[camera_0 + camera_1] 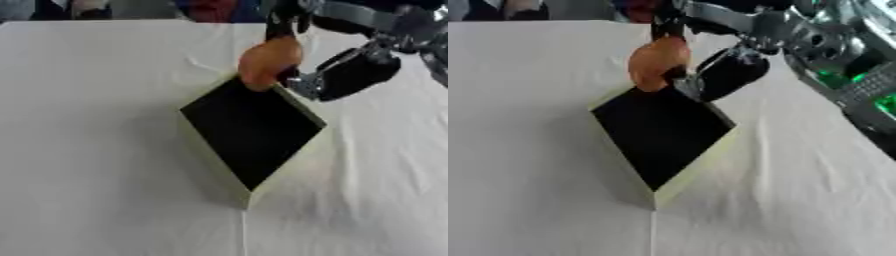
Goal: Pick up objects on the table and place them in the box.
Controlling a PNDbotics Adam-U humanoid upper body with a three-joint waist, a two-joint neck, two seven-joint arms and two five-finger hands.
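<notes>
The right robot hand (282, 30) reached in from the upper right with its dark fingers curled round the top of an orange, rounded object (267, 60), which hung just above the far corner of the box (254, 127). The object's long axis ran aslant, from lower left to upper right, its lower end right at the box's far rim; whether it touched that rim could not be told. The dark interior of the box lay directly below and toward the robot from the object, so the coming move looked to turn on carrying the object a little nearer over the opening and lowering it before letting go. A release at the rim could have tipped it outside the box, on the far side.

The right forearm, black with silver joints, crossed just beside the box's far right wall. The left robot hand appeared in neither view, leaving the right as the only one at work.

The box sat cornerwise to the robot, one corner pointing toward it, with pale outer walls and nothing visible inside. It rested on a surface (96, 150) draped in white cloth, creased to the right of the box. No other loose objects showed on the cloth. Beyond the far edge the room was blurred, with dark and coloured shapes that could not be made out.
</notes>
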